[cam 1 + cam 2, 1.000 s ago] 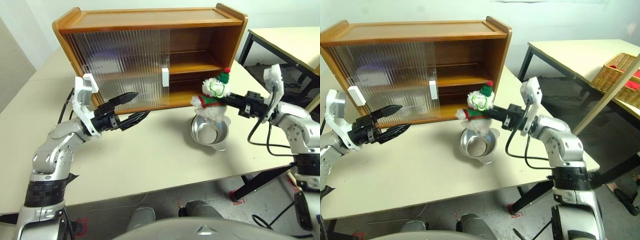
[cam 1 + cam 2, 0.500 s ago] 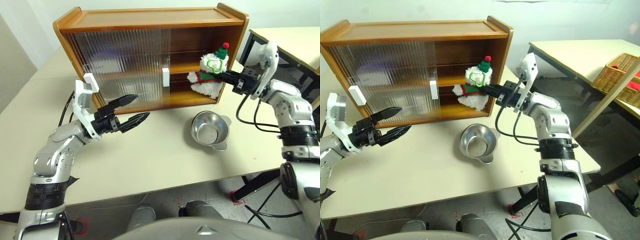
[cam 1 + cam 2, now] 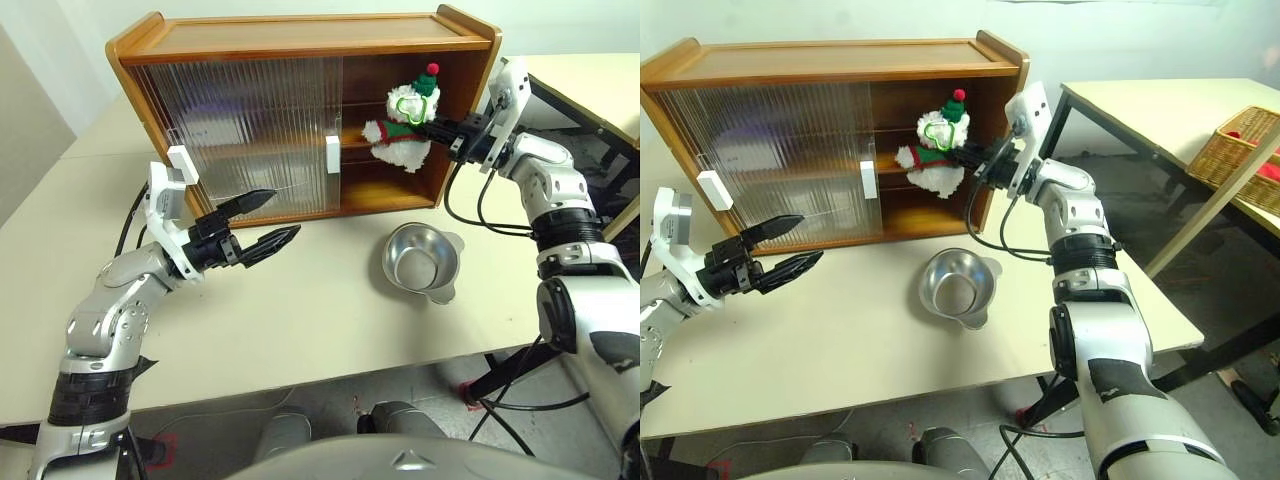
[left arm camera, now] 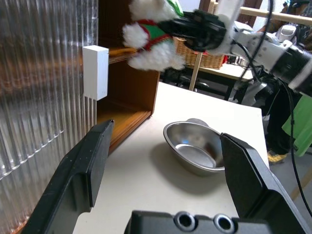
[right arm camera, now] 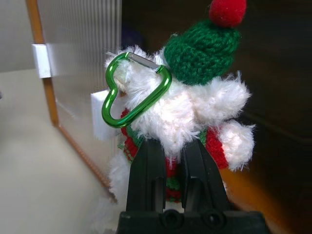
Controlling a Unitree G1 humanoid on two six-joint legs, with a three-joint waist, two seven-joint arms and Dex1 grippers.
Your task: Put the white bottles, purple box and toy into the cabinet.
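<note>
Head views: on the pale worktop, the cabinet at the far edge stands open on its right half, where the right pincer, clenched on the toy, holds it at the upper shelf, unreleased. Left wrist view: the left pincer is released and empty, near the steel bowl. Bottles and box status cannot be confirmed behind the ribbed doors.

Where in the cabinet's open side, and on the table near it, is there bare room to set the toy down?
The open right half of the cabinet shows bare shelf boards around the toy, held in the right claw. The table is bare between the left claw and the steel bowl. It is tight beside the sliding door's white handle.
</note>
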